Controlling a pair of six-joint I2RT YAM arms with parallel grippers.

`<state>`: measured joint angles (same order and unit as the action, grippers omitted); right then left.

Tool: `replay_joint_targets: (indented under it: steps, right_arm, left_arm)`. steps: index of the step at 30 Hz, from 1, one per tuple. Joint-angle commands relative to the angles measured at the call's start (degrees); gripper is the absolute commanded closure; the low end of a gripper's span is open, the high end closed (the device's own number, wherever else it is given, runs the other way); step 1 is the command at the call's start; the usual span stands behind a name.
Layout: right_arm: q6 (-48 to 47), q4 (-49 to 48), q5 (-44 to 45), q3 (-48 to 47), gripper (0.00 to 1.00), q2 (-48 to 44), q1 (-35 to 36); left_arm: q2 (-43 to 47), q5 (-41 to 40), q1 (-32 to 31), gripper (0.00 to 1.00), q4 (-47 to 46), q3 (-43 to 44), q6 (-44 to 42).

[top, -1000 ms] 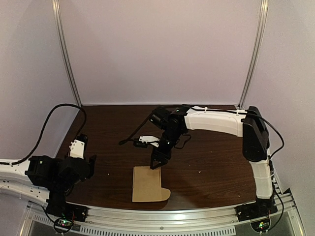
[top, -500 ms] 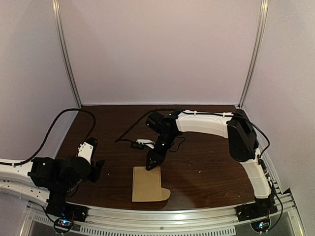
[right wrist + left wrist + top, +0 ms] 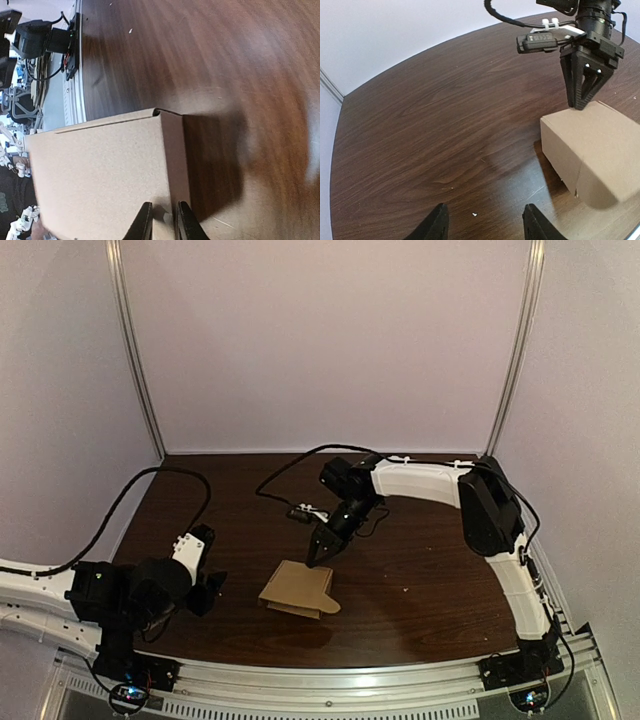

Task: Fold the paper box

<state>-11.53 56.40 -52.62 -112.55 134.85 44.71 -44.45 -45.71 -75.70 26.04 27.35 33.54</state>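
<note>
The brown paper box (image 3: 297, 590) lies near the table's front edge, opened into a low sleeve with its far edge raised. My right gripper (image 3: 318, 556) points down at that far edge. In the right wrist view its fingers (image 3: 144, 221) stand almost together, pinching the box's (image 3: 100, 170) folded edge between them. The left wrist view shows the box (image 3: 590, 150) at the right, with the right gripper (image 3: 582, 102) on its top far corner. My left gripper (image 3: 205, 585) hovers to the left of the box, open, with only bare table between its fingers (image 3: 437, 226).
A black cable (image 3: 290, 468) loops over the table behind the right arm. A small white crumb (image 3: 404, 590) lies to the right of the box and another (image 3: 475, 215) lies between the left fingers. A metal rail (image 3: 330, 680) borders the table's front edge.
The box was lying flat; its far edge is now lifted and turned, giving it height. The right gripper came onto that edge and closed. The left arm has moved right, towards the box.
</note>
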Motion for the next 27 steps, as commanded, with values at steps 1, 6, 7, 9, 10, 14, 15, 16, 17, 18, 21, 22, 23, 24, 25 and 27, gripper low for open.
replay_joint_targets:
  steps: [1,6,7,9,10,14,15,16,17,18,21,22,23,24,25,27]
  right_arm:
    - [2.5,-0.9,-0.2,0.5,0.82,2.9,-3.5]
    - [3.7,-1.9,-1.9,0.3,0.81,3.2,-5.6]
    - [3.7,-2.0,-1.9,0.2,0.80,3.2,-5.8]
    - [3.8,-2.2,-2.1,0.2,0.80,3.1,-6.3]
    - [3.8,-2.2,-2.2,0.3,0.80,3.2,-6.4]
    - [2.3,-0.9,-1.3,0.4,0.79,2.8,-6.5]
    - [1.3,-0.4,-0.6,0.6,0.79,2.2,-6.6]
    - [0.3,0.0,0.2,1.0,0.78,1.3,-6.6]
    - [-0.5,0.0,1.0,1.5,0.78,0.1,-6.7]
    - [-1.5,-0.3,1.4,2.3,0.78,-1.3,-6.7]
    - [-3.6,-2.0,2.8,4.5,0.76,-5.9,-6.2]
    - [-4.6,-1.9,3.6,4.6,0.76,-7.0,-5.7]
    - [-5.5,-1.6,4.6,4.6,0.76,-7.8,-4.9]
    - [-6.9,-1.0,5.2,4.5,0.77,-8.8,-4.1]
    - [-7.6,-0.7,5.5,4.5,0.78,-9.3,-3.2]
    - [-7.6,-0.9,5.4,4.3,0.79,-9.5,-1.7]
  left_arm:
    - [-1.5,3.6,-0.1,0.47,-5.2,0.1,-2.8]
    - [-2.9,4.4,0.0,0.46,-7.1,0.5,-3.1]
    - [-3.3,4.5,0.0,0.46,-7.9,0.4,-3.2]
    - [-4.6,4.9,-0.1,0.45,-9.2,0.1,-3.2]
    - [-5.4,5.4,0.0,0.45,-10.1,-0.1,-3.2]
    - [-8.4,7.0,-0.1,0.47,-10.0,1.0,-2.1]
    - [-8.4,7.2,-0.1,0.47,-10.0,1.0,-1.8]
    - [-8.3,7.1,0.0,0.46,-10.0,0.8,-1.4]
    - [-8.2,6.8,0.0,0.46,-9.9,0.5,-0.9]
    - [-8.3,6.8,-0.1,0.45,-9.8,0.3,-0.4]
    - [-9.8,7.0,0.0,0.44,-10.0,0.4,0.6]
    - [-10.5,7.1,0.0,0.44,-10.1,0.7,0.8]
    - [-11.4,7.1,-0.1,0.43,-10.1,1.2,1.0]
    - [-12.2,7.0,0.0,0.43,-10.2,1.8,1.2]
    - [-13.1,7.0,0.0,0.43,-10.4,2.4,1.2]
    - [-14.0,6.3,0.0,0.43,-10.3,3.1,1.1]
